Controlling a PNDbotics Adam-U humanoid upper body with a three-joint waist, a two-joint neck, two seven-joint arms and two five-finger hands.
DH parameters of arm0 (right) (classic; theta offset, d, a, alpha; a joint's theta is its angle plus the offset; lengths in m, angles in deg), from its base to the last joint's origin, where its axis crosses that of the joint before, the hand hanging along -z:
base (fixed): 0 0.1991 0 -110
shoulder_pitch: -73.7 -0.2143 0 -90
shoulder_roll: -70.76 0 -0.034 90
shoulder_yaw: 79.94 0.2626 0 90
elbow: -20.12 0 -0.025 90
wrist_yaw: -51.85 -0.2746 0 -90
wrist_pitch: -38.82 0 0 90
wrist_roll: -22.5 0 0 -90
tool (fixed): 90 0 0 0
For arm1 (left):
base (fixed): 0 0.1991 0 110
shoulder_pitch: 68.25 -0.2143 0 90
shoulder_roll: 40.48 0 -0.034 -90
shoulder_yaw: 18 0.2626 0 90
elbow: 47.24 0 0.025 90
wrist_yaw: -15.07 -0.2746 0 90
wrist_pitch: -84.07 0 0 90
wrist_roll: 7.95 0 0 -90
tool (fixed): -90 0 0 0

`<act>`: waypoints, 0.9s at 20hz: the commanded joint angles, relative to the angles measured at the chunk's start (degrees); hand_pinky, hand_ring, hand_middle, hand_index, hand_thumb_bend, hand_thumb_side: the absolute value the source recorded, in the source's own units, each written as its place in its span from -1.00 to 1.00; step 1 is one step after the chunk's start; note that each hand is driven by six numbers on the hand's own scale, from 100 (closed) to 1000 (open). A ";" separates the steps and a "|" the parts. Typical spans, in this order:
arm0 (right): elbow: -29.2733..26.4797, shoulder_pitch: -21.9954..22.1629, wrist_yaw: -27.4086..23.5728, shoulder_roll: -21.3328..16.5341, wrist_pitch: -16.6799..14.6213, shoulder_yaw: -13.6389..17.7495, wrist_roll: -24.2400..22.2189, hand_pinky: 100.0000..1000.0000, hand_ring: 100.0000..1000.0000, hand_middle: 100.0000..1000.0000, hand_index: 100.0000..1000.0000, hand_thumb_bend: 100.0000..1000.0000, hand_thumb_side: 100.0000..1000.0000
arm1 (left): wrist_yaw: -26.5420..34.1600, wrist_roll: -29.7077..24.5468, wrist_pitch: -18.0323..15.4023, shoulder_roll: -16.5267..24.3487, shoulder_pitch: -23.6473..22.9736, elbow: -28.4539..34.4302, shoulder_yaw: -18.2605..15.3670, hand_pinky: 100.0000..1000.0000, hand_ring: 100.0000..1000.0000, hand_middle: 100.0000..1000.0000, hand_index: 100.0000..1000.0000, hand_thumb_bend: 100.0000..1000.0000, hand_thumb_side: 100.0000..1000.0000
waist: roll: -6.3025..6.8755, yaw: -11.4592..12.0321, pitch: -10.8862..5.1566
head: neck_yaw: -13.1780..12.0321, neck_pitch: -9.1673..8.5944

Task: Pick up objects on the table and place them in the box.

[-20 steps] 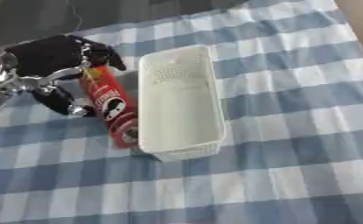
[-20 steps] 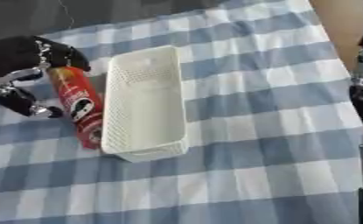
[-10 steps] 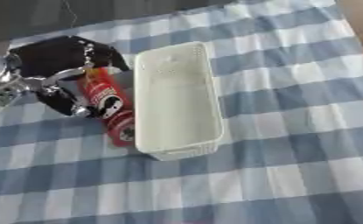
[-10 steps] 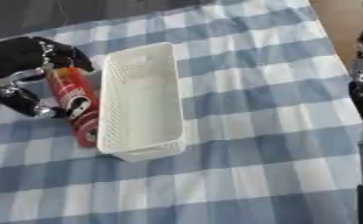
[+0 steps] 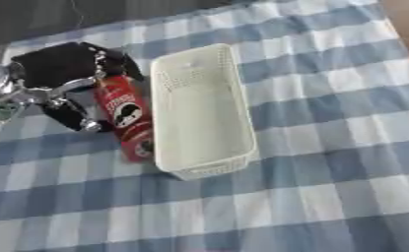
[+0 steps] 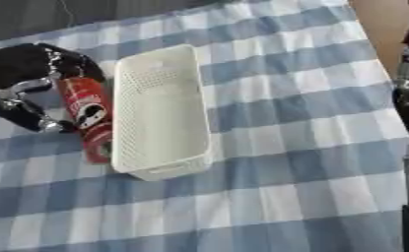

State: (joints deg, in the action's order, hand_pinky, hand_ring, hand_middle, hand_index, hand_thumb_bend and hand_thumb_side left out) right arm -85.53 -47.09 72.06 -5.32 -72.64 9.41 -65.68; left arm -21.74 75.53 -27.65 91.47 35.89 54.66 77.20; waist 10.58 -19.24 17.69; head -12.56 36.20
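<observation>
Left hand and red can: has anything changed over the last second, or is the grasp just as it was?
Little has changed. The left hand stays curled round the top of the red can, which still stands on the checked tablecloth against the left wall of the white basket. The basket is still empty. The slight shift of the whole picture looks like camera movement.

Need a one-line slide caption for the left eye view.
Left hand curled around a red chip can standing beside the empty white basket on a blue checked tablecloth.

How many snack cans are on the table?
1. The red cylindrical snack can stands upright beside the white perforated plastic box, on its left, under the black left hand. Nothing else seems hidden.
</observation>
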 commanded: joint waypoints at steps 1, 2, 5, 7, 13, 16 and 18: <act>-0.49 -1.31 -0.26 -0.31 -0.05 0.14 -0.10 0.53 0.83 0.86 0.81 -1.00 -0.07 | -0.22 0.10 -0.26 1.11 0.47 0.00 -0.40 0.18 0.34 0.45 0.67 0.15 -1.00 | -0.57 0.00 -0.75 | 0.33 -0.82; -0.48 -1.37 -0.30 -0.30 -0.05 0.13 -0.11 0.53 0.83 0.86 0.81 -1.00 -0.07 | -0.26 0.09 -0.30 1.09 0.48 -0.01 -0.36 0.18 0.34 0.45 0.67 0.15 -1.00 | -0.58 -0.01 -0.71 | 0.34 -0.81; -0.50 -1.53 -0.47 -0.28 -0.05 0.08 -0.17 0.52 0.82 0.86 0.81 -1.00 -0.07 | -0.43 0.05 -0.42 0.98 0.54 0.02 -0.21 0.18 0.34 0.45 0.67 0.15 -1.00 | -0.55 -0.06 -0.57 | 0.37 -0.77; -0.51 -1.67 -0.57 -0.31 -0.06 0.03 -0.24 0.52 0.82 0.86 0.81 -1.00 -0.07 | -0.60 -0.01 -0.54 0.86 0.56 0.01 -0.05 0.18 0.34 0.45 0.67 0.14 -1.00 | -0.47 -0.18 -0.43 | 0.43 -0.74; -0.41 -2.15 -0.78 -0.39 -0.11 -0.03 -0.43 0.52 0.82 0.86 0.81 -1.00 -0.07 | -0.69 -0.16 -0.78 0.48 0.63 -0.34 0.40 0.17 0.32 0.44 0.66 0.12 -1.00 | -0.22 -0.70 -0.07 | 0.51 -0.72; -0.36 -2.37 -0.85 -0.46 -0.18 -0.17 -0.62 0.52 0.82 0.86 0.81 -1.00 -0.07 | -0.70 -0.24 -0.96 0.29 0.54 -0.44 0.69 0.16 0.31 0.44 0.65 0.11 -1.00 | 0.07 -1.09 0.07 | 0.54 -0.69; -0.32 -2.51 -0.89 -0.50 -0.22 -0.22 -0.73 0.52 0.82 0.86 0.81 -1.00 -0.08 | -0.83 -0.20 -1.06 0.18 0.44 -0.52 0.84 0.15 0.29 0.43 0.64 0.10 -1.00 | 0.26 -1.41 0.14 | 0.56 -0.68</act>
State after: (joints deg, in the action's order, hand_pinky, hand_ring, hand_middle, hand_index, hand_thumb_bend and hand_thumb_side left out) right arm -85.21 -48.73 71.48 -5.31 -72.78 9.34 -66.17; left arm -22.30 75.26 -28.45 90.47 35.90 53.95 78.33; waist 11.18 -20.75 18.74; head -12.55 36.20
